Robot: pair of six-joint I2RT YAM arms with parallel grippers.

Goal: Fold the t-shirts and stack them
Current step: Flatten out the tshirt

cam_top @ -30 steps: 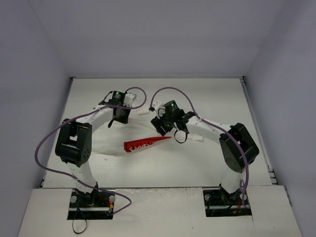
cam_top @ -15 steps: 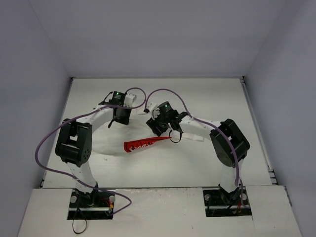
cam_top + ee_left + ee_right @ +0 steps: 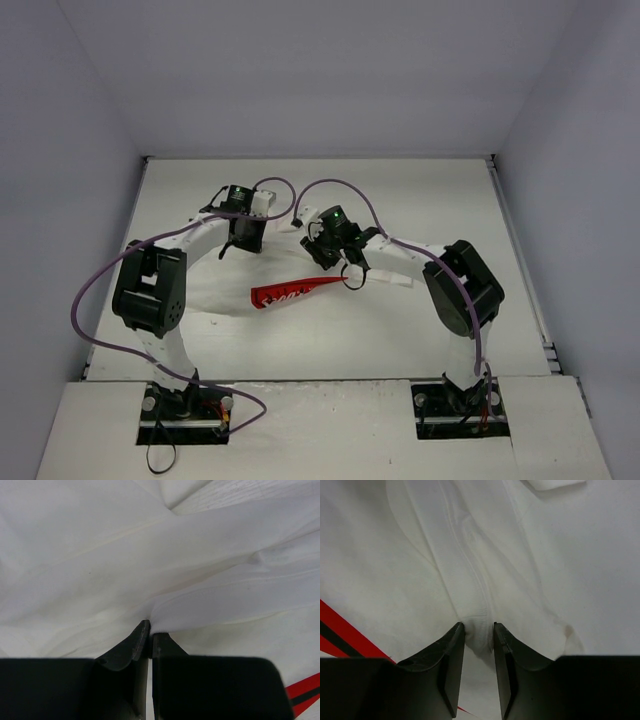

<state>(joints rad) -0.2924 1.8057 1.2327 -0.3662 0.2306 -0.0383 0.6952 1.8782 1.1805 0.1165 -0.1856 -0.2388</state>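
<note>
Left fingers and right fingers each pinch a fold of the crumpled white t-shirt; both arms bend low beyond its red print.

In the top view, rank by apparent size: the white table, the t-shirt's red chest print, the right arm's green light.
Largest to smallest:
white table
t-shirt's red chest print
right arm's green light

Soft, even light falls from above on the bench. It looks so bright that the white t-shirt on the bench almost melts into it. Only faint, soft shadows lie on the bench under the arms, and the walls around the bench look duller, bluish grey. In the wrist views the cloth shows gentle shading without glare. The left hand and right hand are dark and slightly blurred.
</note>
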